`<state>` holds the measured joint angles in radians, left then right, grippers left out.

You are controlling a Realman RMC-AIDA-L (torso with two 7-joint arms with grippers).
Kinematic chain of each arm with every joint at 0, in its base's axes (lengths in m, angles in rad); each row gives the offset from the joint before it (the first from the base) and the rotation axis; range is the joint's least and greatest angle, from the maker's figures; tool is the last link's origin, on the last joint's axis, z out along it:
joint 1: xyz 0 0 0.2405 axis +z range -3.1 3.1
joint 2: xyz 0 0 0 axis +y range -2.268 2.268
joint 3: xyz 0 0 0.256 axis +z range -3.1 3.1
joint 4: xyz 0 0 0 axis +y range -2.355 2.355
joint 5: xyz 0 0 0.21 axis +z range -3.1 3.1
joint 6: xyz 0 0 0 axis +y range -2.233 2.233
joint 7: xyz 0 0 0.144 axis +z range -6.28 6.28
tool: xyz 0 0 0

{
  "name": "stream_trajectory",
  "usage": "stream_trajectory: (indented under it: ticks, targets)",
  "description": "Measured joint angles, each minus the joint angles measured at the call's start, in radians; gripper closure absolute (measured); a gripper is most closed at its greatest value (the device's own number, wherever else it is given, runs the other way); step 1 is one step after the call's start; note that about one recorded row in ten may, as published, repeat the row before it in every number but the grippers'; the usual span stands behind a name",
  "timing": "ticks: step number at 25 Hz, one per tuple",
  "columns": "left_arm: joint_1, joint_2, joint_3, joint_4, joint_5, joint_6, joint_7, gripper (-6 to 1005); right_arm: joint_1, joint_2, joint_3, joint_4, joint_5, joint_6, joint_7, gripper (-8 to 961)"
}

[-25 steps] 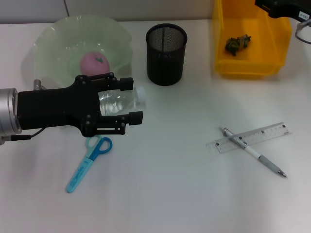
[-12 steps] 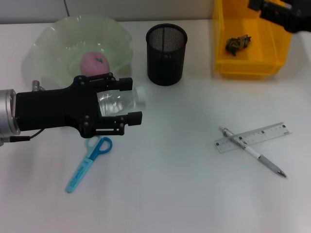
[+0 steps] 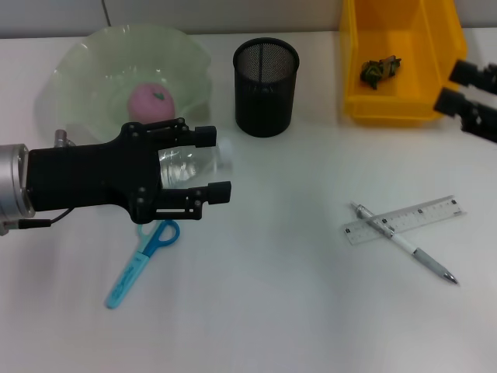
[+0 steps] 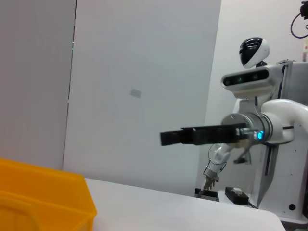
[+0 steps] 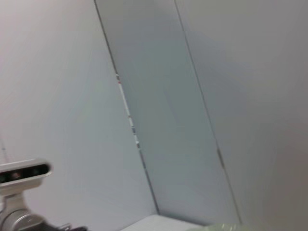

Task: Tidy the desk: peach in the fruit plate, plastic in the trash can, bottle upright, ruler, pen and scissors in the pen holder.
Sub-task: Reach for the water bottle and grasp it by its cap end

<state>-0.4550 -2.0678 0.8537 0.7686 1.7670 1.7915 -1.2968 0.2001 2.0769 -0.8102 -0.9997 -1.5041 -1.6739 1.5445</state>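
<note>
I see my left claw [image 3: 208, 162] spread open around the clear plastic bottle [image 3: 190, 161] lying on the white surface [image 3: 272, 295]. My right claw [image 3: 469, 97], also open, hovers beside the yellow bin [image 3: 400, 105].

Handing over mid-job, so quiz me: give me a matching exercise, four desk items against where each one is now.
Items:
1. peach
2. pen
3. scissors
4. crumpled plastic

Places:
A. in the yellow bin
B. lying across the ruler
C. in the green plate
D. flat on the desk below the left gripper

Pairs: 1-C, 2-B, 3-D, 4-A
</note>
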Motion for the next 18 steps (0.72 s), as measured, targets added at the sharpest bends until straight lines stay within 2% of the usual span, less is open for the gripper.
stream_trajectory:
  ticks: [3, 8, 18]
  targets:
    - [-0.004, -0.002, 0.004, 0.0, 0.0, 0.002, -0.007, 208, -0.005, -0.005, 0.058, 0.042, -0.065, -0.096, -0.032, 290]
    - [-0.008, -0.004, 0.005, -0.002, -0.001, 0.012, -0.012, 209, -0.015, -0.001, 0.067, 0.1, -0.155, -0.205, -0.175, 291]
    - [-0.011, -0.002, 0.005, -0.02, -0.022, 0.01, -0.018, 209, -0.026, -0.004, 0.068, 0.295, -0.182, -0.215, -0.32, 291]
